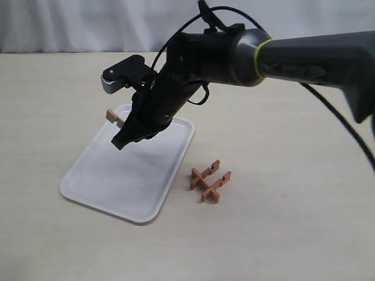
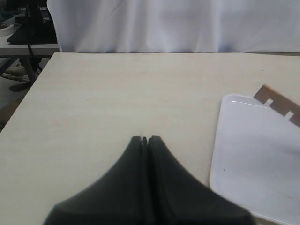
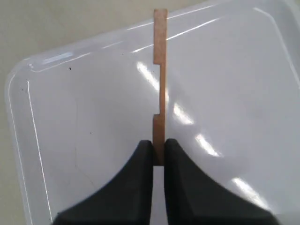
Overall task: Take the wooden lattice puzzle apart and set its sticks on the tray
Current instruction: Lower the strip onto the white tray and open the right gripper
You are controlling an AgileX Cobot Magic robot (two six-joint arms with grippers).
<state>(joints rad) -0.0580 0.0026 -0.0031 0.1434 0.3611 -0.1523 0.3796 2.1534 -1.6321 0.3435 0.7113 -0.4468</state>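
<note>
My right gripper [image 1: 124, 132] reaches across over the far part of the white tray [image 1: 117, 181], shut on one end of a notched reddish-brown stick [image 1: 115, 117]. In the right wrist view the stick [image 3: 160, 70] juts from between the fingertips of that gripper [image 3: 159, 152] above the tray [image 3: 84, 140], two notches along one edge. The rest of the wooden lattice puzzle [image 1: 211, 181], three sticks still interlocked, lies on the table right of the tray. My left gripper [image 2: 145, 139] is shut on nothing over bare table, with the tray [image 2: 253, 154] and the held stick [image 2: 276, 104] off to one side.
The beige table [image 1: 281, 234] stretches around the tray and puzzle. A white curtain [image 1: 88, 23] hangs behind its far edge. The right arm's black body and cable [image 1: 234, 52] span the space above the tray's far corner. A desk with cables [image 2: 23, 33] stands beyond the table.
</note>
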